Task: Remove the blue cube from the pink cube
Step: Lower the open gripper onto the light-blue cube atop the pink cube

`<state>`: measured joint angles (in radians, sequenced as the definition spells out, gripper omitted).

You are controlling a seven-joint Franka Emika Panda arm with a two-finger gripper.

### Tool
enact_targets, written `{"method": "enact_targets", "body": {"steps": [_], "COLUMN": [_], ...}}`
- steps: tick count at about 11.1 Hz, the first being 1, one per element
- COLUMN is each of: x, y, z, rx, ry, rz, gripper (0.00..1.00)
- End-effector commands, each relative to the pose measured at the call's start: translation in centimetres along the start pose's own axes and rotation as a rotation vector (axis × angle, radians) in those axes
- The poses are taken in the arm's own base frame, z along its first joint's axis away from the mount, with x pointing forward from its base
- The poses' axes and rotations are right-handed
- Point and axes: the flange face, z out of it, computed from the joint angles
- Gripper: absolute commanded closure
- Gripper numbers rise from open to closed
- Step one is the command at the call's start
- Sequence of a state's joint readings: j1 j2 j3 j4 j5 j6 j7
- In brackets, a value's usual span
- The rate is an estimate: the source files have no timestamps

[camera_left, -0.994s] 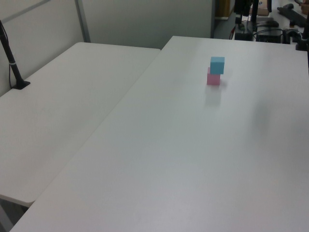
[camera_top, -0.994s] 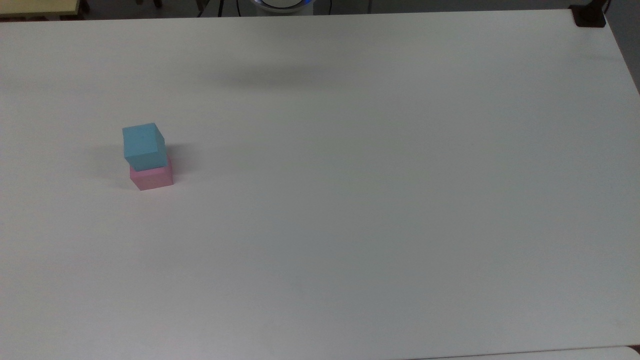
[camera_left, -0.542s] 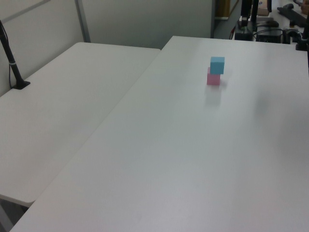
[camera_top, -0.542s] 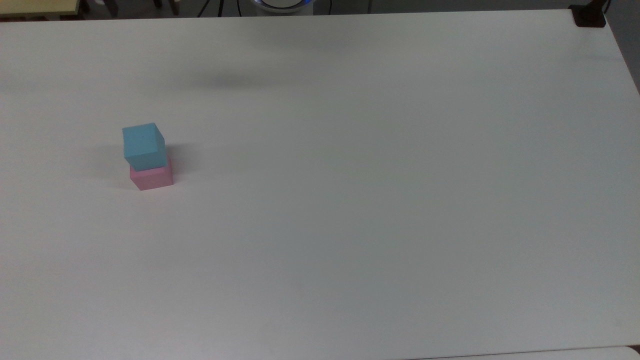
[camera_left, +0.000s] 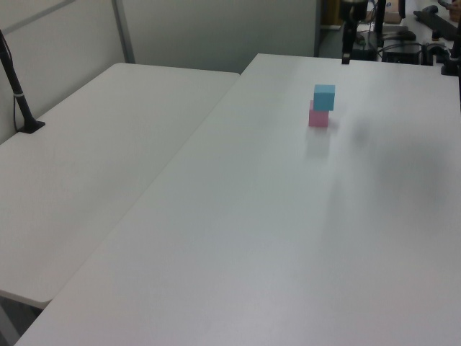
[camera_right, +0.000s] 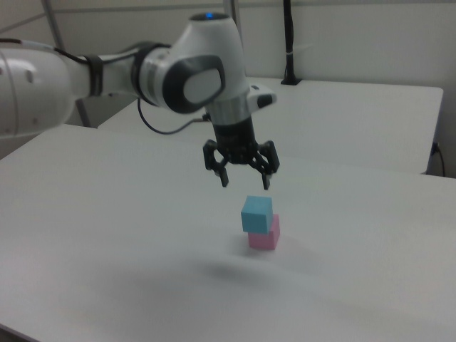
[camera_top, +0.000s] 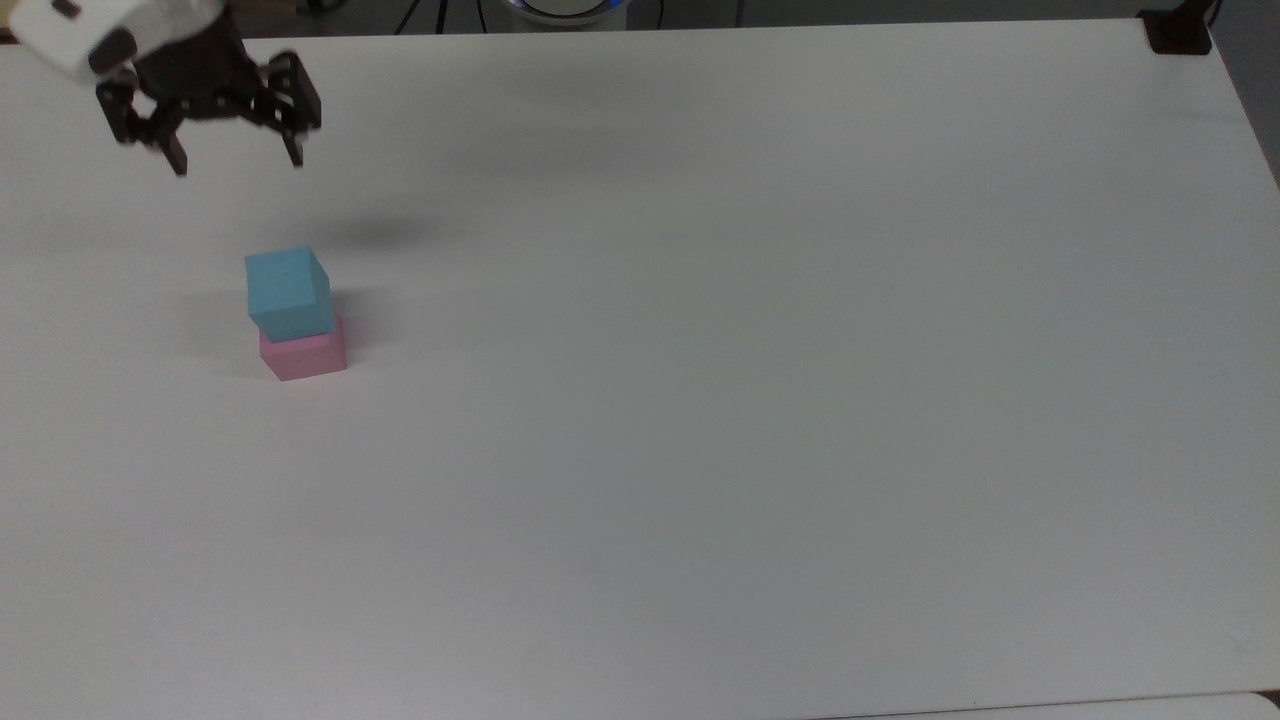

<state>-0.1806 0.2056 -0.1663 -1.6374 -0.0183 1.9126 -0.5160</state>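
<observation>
Sky-blue cube (camera_top: pixel 288 292) stacked on the pink cube (camera_top: pixel 304 357), slightly askew, toward the top view's left on the white bench (camera_top: pixel 760 380). Black two-finger hand (camera_right: pixel 244 179) on a white arm (camera_right: pixel 178 75): fingers spread open, empty, hanging in the air above the stack, touching neither cube.

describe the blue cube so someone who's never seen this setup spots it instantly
On the white table, toward the top view's left, stands a two-cube stack, below the open end effector. The blue cube is its upper block, sky-blue, resting slightly askew on the pink cube.
</observation>
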Motion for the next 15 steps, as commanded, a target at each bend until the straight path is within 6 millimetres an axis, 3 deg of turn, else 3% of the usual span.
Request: {"method": "enact_targets", "body": {"steps": [1, 5, 8, 9, 10, 12, 15], "x": [2.2, 4.7, 5.8, 5.8, 5.8, 5.7, 4.5], "y": [-0.1, -1.6, -2.9, -3.0, -2.9, -2.3, 0.1], "z": [4.9, 9.0, 10.9, 11.1, 10.9, 9.5, 8.0], "rx": [-0.017, -0.030, -0.021, -0.020, -0.020, -0.025, -0.043], "ry": [0.011, 0.034, 0.034, 0.031, 0.034, 0.048, 0.068], "rz": [0.034, 0.086, 0.104, 0.107, 0.136, 0.165, 0.174], "gripper": [0.00, 0.00, 0.00, 0.13, 0.42, 0.46, 0.46]}}
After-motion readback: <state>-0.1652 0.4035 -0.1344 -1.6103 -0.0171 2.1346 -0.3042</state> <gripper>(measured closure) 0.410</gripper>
